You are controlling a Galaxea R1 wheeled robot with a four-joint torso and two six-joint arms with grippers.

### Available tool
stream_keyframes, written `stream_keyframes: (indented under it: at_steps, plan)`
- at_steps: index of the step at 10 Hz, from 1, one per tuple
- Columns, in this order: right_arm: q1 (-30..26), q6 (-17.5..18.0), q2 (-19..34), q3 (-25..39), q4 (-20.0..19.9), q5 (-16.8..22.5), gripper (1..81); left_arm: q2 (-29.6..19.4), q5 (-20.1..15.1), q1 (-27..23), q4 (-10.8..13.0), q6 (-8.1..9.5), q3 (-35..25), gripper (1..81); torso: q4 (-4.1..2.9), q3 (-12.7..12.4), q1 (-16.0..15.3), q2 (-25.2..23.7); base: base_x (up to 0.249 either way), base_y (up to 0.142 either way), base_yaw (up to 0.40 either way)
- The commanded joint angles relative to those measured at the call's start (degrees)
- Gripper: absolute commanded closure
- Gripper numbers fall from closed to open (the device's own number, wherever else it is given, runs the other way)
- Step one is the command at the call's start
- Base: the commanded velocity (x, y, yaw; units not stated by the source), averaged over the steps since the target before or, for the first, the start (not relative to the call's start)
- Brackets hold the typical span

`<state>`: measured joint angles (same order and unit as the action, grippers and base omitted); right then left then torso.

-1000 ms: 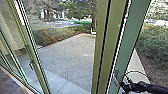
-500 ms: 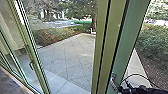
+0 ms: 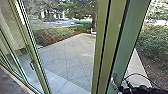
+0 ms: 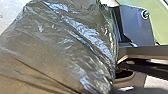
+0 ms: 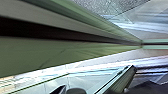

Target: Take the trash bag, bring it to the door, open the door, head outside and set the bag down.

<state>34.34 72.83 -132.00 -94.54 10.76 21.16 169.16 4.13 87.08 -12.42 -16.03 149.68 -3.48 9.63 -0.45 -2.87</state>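
So the right gripper [image 3: 120, 88] had dropped lower since a second ago, along with its black arm. Also, the bright slit beside the teal frame [image 3: 127, 37] had turned into a thin dark line.

Couldn't tell if the right jaws were open or shut, sorry. Just beside them sat a curved, silvery bit of metal [image 3: 114, 80], close against that teal frame, and a thin black cable [image 3: 136, 74] looped above the arm. Left of the right jaws ran a tall olive post [image 3: 112, 27], smooth painted metal with a straight dark groove down its length. The right wrist view had a long green bar [image 5: 75, 51] right up close, flat-faced, with a deep black channel, tapering away from the jaws.

As for the bag [image 4: 57, 47], it was up close at the left wrist: thin, shiny, see-through plastic, greyish with a tan tint, all wrinkles and stretched creases, bulging out roundish. Couldn't tell whether the left jaws were clamped on it or not, they were too hard to make out.

Well off to the left of the right jaws stood a glass panel in a slim green frame, with a small dark looped handle [image 3: 31, 66]. Out past them, behind the glass and posts, lay pale paving [image 3: 67, 55] with a diamond grid of joints, and farther right a leafy, rough-textured hedge [image 3: 155, 40] over brown soil.
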Motion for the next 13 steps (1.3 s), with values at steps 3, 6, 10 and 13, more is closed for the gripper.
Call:
stream_keyframes:
  at_steps: [3,6,10,13]
  plan:
    - [-15.39,-1.72,10.22,3.83,4.26,2.66,1.0,-0.31,-3.61,-1.51,-0.15,0.03,-0.34,81.1,-0.02,0.05,-0.06,0.06,0.0,0.0,0.0]
    - [-17.76,-1.37,14.36,10.24,5.14,3.61,1.0,-0.39,-3.61,-1.34,-0.15,0.03,-0.35,81.1,-0.09,0.09,-0.13,0.13,0.0,0.0,0.0]
    - [-20.48,-1.28,18.58,14.65,7.34,5.79,1.0,-0.3,-3.61,-1.16,0.21,0.03,-0.44,81.1,-0.09,0.11,-0.15,0.13,0.0,0.0,0.0]
    - [-22.86,-1.28,21.75,18.0,10.32,9.59,1.0,-0.31,-3.61,-1.16,0.29,-0.05,-0.52,81.1,-0.09,0.11,-0.15,0.13,0.0,0.0,0.0]
